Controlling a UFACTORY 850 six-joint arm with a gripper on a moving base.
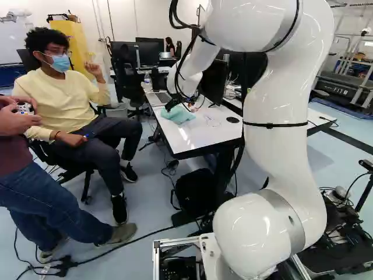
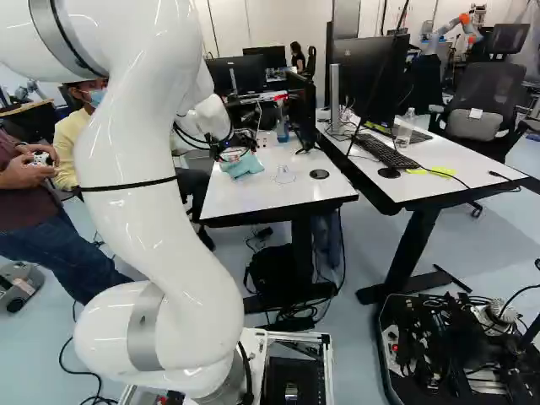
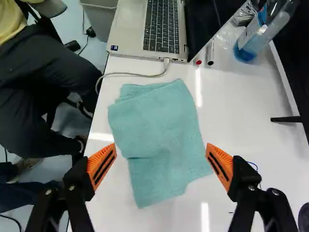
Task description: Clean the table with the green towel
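On the white worktop (image 3: 241,121), near its edge, the green towel (image 3: 157,140) lies folded in loose layers, one corner close to a laptop (image 3: 154,26) and its white cable (image 3: 130,75). The hand (image 3: 161,166) hovers above the towel with both orange pads spread wide, released and gripping nothing; the towel sits between and ahead of the fingers (image 3: 101,164).

Handling: the towel appears to be soft terry cloth, light and limp. It will likely sag, unfold or bunch when lifted, and will drag rather than slide as one stiff piece. The best purchase is judged to be the thick middle, where the layers overlap, or a pinch from above that gathers several layers; a single edge would probably slip out.

Surface: the worktop is smooth and glossy, showing light reflections, so the cloth should glide under pressure. No spill or dirt can be made out on it. Two markers (image 3: 203,60) and a bottle (image 3: 258,29) stand beyond the towel, near the laptop.

Room: in the right base view, a second desk (image 2: 460,169) with monitor and keyboard stands beside the worktop. Seated people are close to the worktop's towel side.
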